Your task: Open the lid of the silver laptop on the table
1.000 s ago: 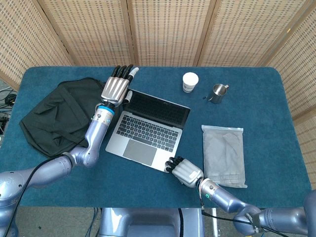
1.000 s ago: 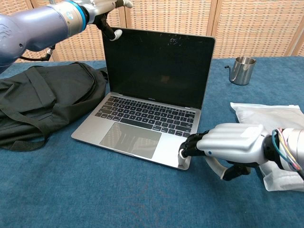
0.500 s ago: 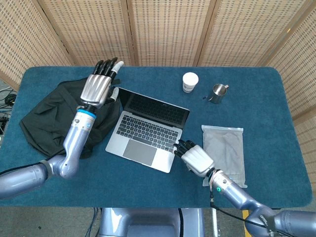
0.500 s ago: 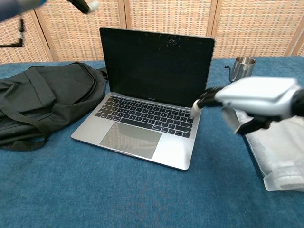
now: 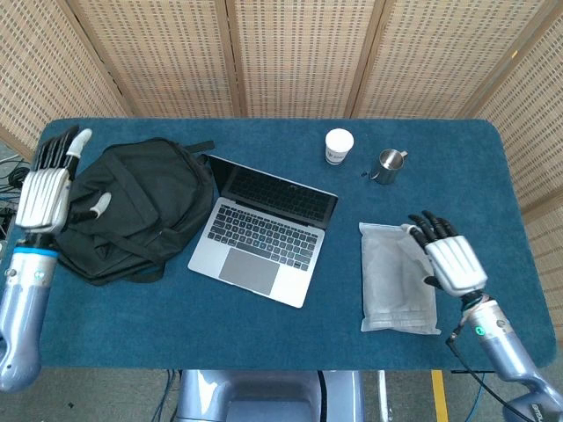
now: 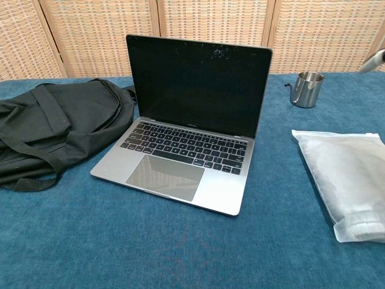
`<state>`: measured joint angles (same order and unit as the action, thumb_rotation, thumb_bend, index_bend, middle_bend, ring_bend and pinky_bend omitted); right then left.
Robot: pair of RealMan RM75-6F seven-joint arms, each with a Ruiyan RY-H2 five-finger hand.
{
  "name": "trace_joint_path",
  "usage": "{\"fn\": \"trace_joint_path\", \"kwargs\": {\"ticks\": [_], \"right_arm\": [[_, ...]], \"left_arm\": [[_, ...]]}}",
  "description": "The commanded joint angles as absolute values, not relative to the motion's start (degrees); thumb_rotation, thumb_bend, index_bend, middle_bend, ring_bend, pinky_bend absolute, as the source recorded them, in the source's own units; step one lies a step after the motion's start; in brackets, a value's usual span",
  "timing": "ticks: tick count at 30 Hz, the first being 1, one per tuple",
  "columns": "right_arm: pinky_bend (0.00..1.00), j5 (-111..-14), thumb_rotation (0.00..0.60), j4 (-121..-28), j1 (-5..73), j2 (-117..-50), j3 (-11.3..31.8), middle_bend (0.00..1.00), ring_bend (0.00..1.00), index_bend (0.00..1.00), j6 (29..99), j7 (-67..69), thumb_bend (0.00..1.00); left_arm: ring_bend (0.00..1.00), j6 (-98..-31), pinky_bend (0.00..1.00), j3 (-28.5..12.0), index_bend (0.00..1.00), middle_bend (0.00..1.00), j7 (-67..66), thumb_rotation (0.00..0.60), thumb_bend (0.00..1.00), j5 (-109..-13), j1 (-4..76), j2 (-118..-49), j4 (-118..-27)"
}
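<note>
The silver laptop (image 5: pixel 264 230) stands in the middle of the blue table with its lid upright and its dark screen (image 6: pixel 198 89) facing me. Its keyboard and trackpad (image 6: pixel 165 174) lie bare. My left hand (image 5: pixel 50 180) hovers open at the table's left edge, beyond the black backpack, fingers stretched out and holding nothing. My right hand (image 5: pixel 450 255) hangs open at the right, beside the plastic bag, well apart from the laptop. Only a fingertip (image 6: pixel 374 60) of the right hand shows in the chest view.
A black backpack (image 5: pixel 132 207) lies left of the laptop. A clear plastic bag with grey cloth (image 5: pixel 398 277) lies to the right. A white paper cup (image 5: pixel 339 145) and a small steel pitcher (image 5: pixel 387 164) stand at the back.
Both hands have pulled away from the laptop: the left swung out past the backpack to the left edge, the right moved off right beside the plastic bag. The lid stays upright.
</note>
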<state>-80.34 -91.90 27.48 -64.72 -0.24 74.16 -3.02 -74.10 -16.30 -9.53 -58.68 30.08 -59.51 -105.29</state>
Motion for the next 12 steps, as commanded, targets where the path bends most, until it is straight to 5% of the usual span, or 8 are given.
{"fn": "trace_joint_path", "kwargs": {"ticks": [1, 6, 12], "right_arm": [[0.05, -79.5, 0.600, -87.4, 20.7, -65.7, 0.9, 0.01, 0.00, 0.12, 83.1, 1.7, 0.00], [0.00, -80.5, 0.600, -88.8, 15.1, -66.5, 1.3, 0.00, 0.00, 0.01, 90.7, 6.8, 0.00], [0.00, -84.4, 0.600, -93.8, 10.2, -65.7, -0.6, 0.00, 0.00, 0.00, 96.8, 8.0, 0.00]], "left_arm": [[0.00, -79.3, 0.00, -8.3, 0.00, 0.00, -3.8, 0.600, 0.15, -62.4, 20.6, -57.2, -108.6], [0.00, -84.0, 0.00, -1.6, 0.00, 0.00, 2.0, 0.600, 0.06, -70.2, 13.0, -60.4, -104.7], [0.00, -88.5, 0.00, 2.4, 0.00, 0.00, -0.6, 0.600, 0.05, -76.6, 8.8, -64.3, -100.3]]}}
